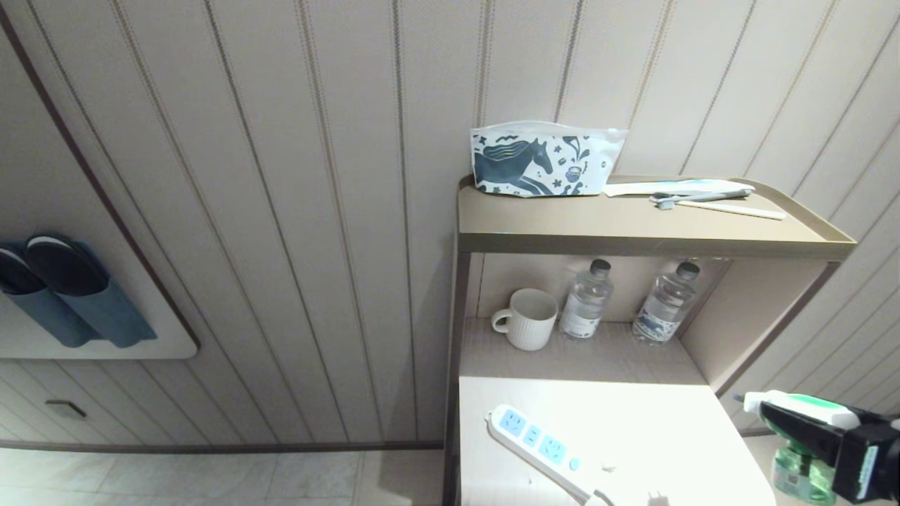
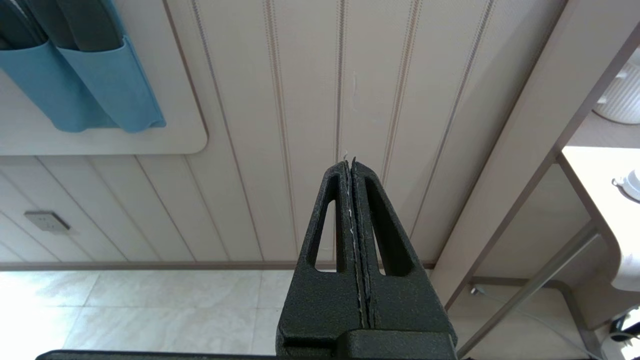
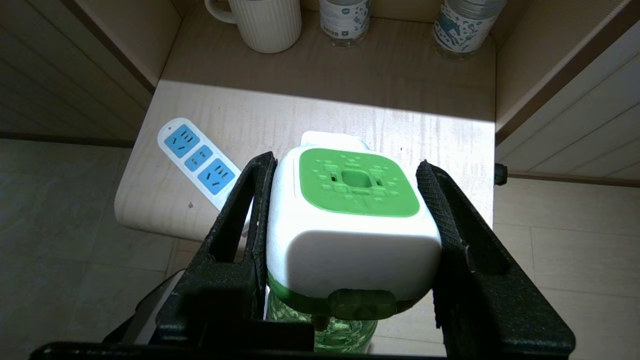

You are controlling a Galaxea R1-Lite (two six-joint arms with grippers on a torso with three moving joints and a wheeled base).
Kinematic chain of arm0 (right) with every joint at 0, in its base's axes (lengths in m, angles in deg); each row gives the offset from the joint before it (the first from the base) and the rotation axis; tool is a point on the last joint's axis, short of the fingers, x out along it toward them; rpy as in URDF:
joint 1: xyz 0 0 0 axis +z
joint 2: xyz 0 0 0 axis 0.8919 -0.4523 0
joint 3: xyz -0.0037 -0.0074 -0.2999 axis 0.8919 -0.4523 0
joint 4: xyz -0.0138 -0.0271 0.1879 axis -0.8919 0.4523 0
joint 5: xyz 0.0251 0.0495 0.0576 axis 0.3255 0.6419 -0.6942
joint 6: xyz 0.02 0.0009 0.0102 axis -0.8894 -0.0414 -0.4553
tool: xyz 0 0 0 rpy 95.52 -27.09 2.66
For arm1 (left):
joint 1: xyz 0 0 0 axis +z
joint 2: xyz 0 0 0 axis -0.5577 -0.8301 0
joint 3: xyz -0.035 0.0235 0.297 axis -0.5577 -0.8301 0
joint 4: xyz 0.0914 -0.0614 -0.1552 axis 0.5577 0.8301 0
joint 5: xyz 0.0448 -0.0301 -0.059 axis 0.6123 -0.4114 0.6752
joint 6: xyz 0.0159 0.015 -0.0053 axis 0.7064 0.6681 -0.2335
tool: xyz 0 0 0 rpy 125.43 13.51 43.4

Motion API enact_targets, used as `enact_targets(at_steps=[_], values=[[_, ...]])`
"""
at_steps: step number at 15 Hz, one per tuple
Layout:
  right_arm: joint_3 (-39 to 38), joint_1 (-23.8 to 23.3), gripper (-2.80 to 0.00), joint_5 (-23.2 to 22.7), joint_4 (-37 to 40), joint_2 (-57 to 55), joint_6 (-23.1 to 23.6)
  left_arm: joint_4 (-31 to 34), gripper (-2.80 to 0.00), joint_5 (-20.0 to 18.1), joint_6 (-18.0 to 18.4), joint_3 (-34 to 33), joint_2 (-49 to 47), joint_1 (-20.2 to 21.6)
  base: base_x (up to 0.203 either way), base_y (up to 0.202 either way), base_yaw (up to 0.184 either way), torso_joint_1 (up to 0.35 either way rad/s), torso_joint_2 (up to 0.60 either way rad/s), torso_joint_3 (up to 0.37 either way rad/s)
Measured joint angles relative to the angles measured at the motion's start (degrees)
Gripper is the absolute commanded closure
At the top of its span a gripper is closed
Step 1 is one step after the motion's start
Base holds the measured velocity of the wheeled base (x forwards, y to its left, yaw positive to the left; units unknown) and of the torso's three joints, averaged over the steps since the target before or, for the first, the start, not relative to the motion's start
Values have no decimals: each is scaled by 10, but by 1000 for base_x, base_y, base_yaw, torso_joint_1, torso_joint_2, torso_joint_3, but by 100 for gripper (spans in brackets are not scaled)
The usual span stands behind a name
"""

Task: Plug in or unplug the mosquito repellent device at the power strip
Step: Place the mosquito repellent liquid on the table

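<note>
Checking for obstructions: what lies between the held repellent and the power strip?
The left finger of my right gripper separates the repellent from the power strip, per the right wrist view.

Head view was evenly lit on the wall panels (image 1: 281,211) but the lower tabletop (image 1: 633,436) was blown out by a hard bright patch, grain lost there. Sharp shadow edge ran across it under the shelf (image 1: 633,239); the recess with the mug (image 1: 527,318) sat dim. Straight wall lines bowed toward the frame edges, wide-angle distortion. Floor tiles (image 2: 125,310) in the left wrist view glared near white at one corner. Right wrist view showed the same sunlit band on the tabletop, dark shade beyond; the green-topped device (image 3: 357,185) close to the lens was bright, slightly soft. No motion blur anywhere.
</note>
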Motion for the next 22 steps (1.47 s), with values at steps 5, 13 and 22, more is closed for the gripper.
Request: enact_targets(at_steps=[5,13,22], values=[[0,-1,0,0,0,8,-1,0,0,0,0,0,0,0,0,0,0,0,0,0],[-6,-1,0,1,0,24,-2,0,0,0,0,0,0,0,0,0,0,-107,237,120],[0,0,0,3,3,69,-2,0,0,0,0,0,0,0,0,0,0,-206,447,237]])
